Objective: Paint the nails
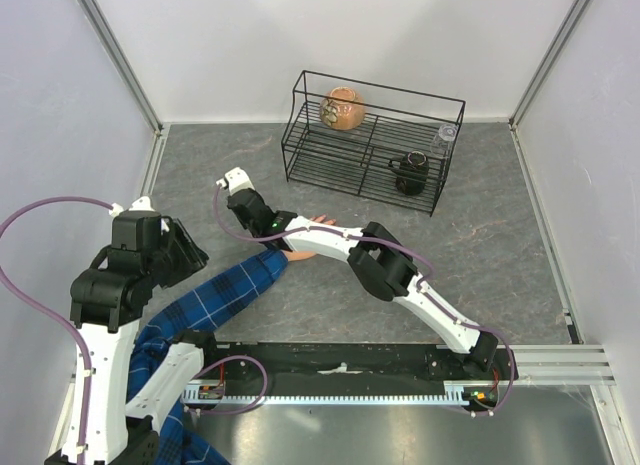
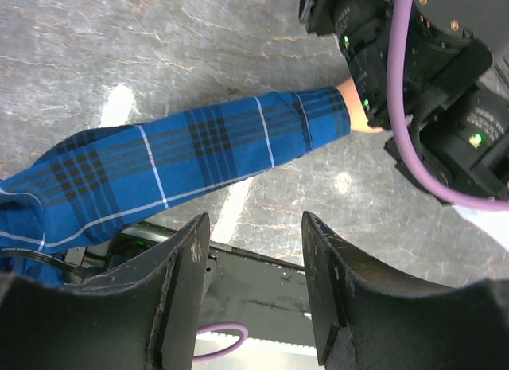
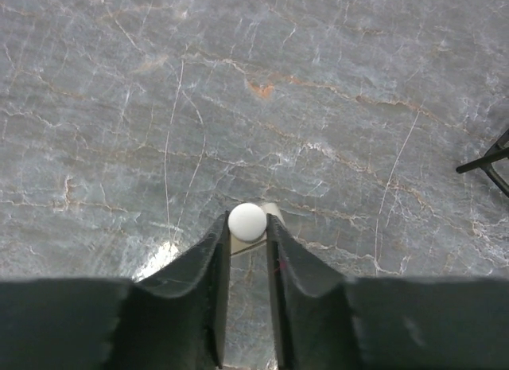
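A light skin-coloured hand [image 1: 322, 222] in a blue plaid sleeve [image 1: 225, 295] lies on the grey table, mostly covered by my right arm. The nails are hidden. My right gripper [image 1: 243, 200] points down at the table, left of the hand. In the right wrist view its fingers [image 3: 216, 251] press both sides of the white cap of a small clear bottle [image 3: 247, 221] standing on the table. My left gripper [image 2: 254, 259] hovers open above the sleeve [image 2: 199, 147] with nothing between its fingers. The wrist [image 2: 350, 107] shows at the cuff, under the right arm.
A black wire rack [image 1: 370, 135] stands at the back, holding a brown pot [image 1: 341, 109], a black vessel [image 1: 410, 170] and a clear glass [image 1: 445, 137]. One rack leg [image 3: 485, 159] shows at the right edge. A metal rail [image 1: 400, 360] runs along the near edge.
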You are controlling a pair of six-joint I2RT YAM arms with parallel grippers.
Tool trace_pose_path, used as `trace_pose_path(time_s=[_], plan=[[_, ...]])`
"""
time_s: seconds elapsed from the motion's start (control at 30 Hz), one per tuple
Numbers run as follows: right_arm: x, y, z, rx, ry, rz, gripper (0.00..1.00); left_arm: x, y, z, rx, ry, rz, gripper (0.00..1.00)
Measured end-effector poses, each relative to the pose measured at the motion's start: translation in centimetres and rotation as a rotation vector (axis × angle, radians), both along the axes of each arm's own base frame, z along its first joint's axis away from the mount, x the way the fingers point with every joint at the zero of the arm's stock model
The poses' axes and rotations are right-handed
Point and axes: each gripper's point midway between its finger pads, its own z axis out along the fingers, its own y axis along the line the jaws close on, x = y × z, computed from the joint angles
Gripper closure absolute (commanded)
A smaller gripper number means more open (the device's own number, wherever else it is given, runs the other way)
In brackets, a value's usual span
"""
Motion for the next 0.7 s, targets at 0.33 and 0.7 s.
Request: trace_pose_path(time_s=[0.33, 0.7], plan=[[0.4, 0.0, 0.3, -0.004, -0.011, 0.015, 1.00, 0.0, -2.3, 0.7, -0.072, -0.031, -0.136, 0.44], [-3.8, -4.9, 7.5, 0.035, 0.080, 0.091, 1.00, 2.3, -4.8, 3.0, -0.156, -0.158, -0.245, 0.39]])
